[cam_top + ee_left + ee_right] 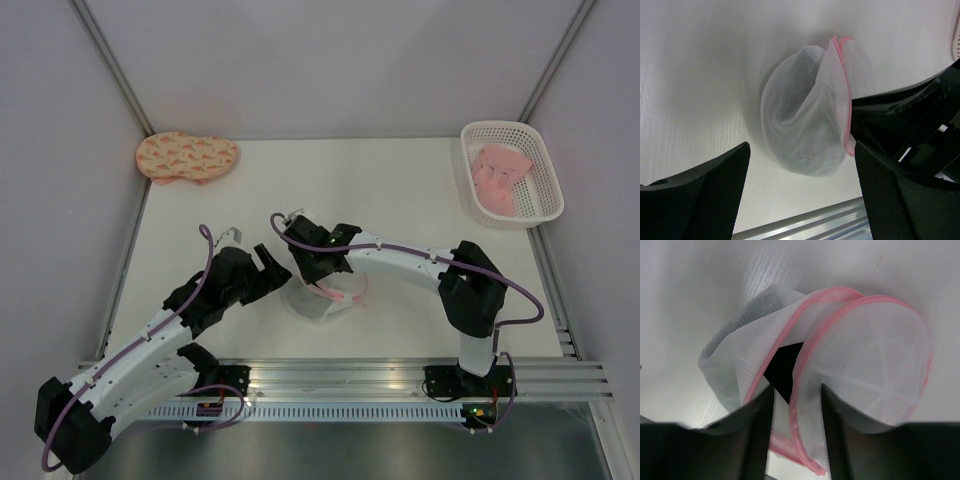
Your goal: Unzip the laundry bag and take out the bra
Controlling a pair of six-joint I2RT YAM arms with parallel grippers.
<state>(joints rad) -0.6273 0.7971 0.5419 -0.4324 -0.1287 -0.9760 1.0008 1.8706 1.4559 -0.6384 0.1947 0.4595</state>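
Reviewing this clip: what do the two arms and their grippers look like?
The left arm and right arm both have white links between bulky black joints, with a purple cable looped along each. The left gripper and right gripper are black, and the left one's fingers have finely dimpled pads.

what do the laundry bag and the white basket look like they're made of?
laundry bag: fine white mesh fabric, likely synthetic, matte; it is see-through, limp and folds on itself. Its pink rim: soft fabric tape, probably zipper trim. basket: rigid white plastic, apparently moulded; a regular lattice of holes holds its shape.
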